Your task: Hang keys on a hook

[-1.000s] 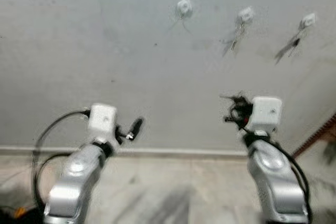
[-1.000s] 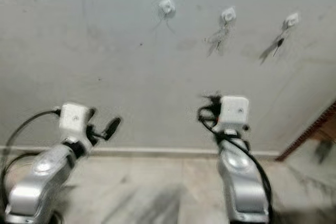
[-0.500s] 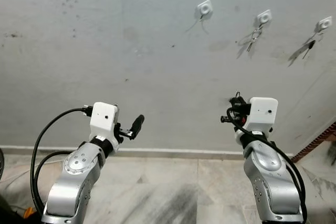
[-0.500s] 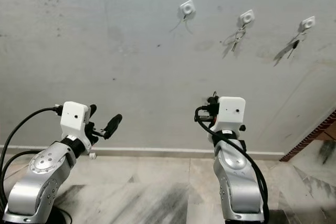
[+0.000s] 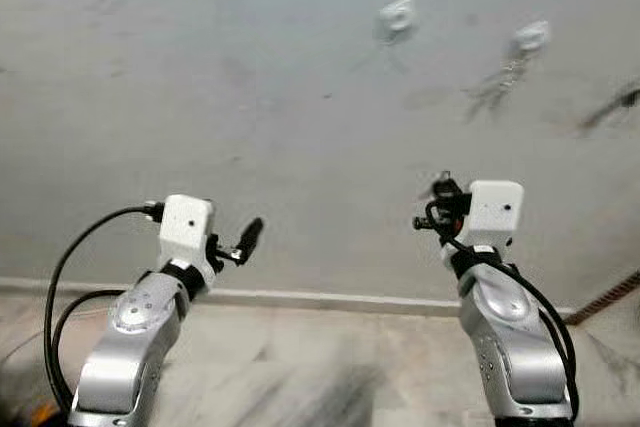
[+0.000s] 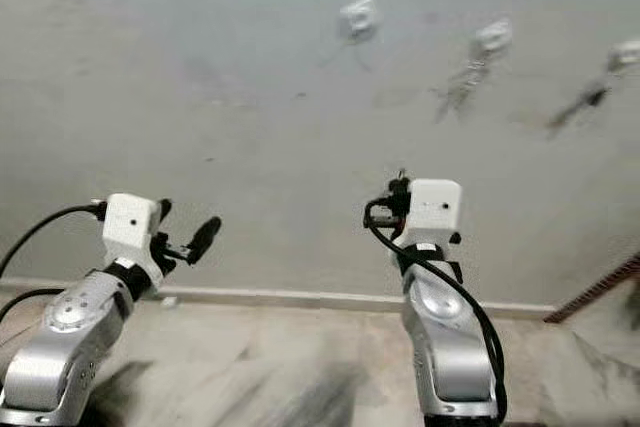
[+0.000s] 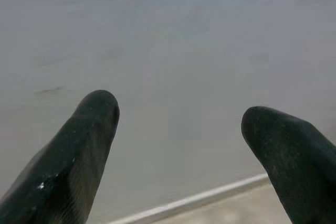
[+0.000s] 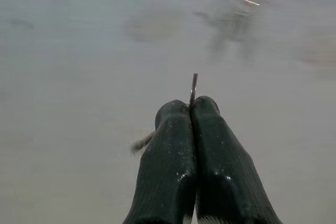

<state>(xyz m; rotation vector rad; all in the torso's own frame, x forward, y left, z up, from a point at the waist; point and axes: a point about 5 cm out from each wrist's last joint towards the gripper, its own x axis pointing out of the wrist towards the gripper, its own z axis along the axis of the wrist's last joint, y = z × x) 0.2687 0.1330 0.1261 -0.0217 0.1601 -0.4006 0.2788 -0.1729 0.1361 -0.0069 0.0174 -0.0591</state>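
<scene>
Blur is back across the head views after a sharp moment half a second ago, and the whole wall has slid a little in frame, so the camera is on the move; both arms hold much the same raised pose as before.

Right gripper point(image 8: 192, 109) is up in front of the grey wall point(image 5: 200, 97), its two black fingers point(image 8: 220, 166) pressed tight together, and pinched between the tips is a thin metal sliver, the key ring point(image 8: 193, 87), poking straight out past them. A bit of the keys seems to trail out at the side of the fingers, too blurred to say more.

Up on the wall, at about 12 o'clock from that gripper, sits the bare white hook point(image 5: 397, 17). At 1 o'clock from it, a second hook point(image 5: 529, 37) with keys already dangling point(image 5: 492, 92). Farther out at 2 o'clock, a dark smear of another hanging set point(image 5: 612, 110), its hook showing in the right eye view point(image 6: 626, 52).

Left gripper point(image 7: 178, 114) is raised at 9 o'clock from the right one, fingers point(image 7: 79, 150) spread wide with nothing between them, facing the wall and the pale skirting strip point(image 5: 330, 299) above the marble floor point(image 5: 300, 377).
</scene>
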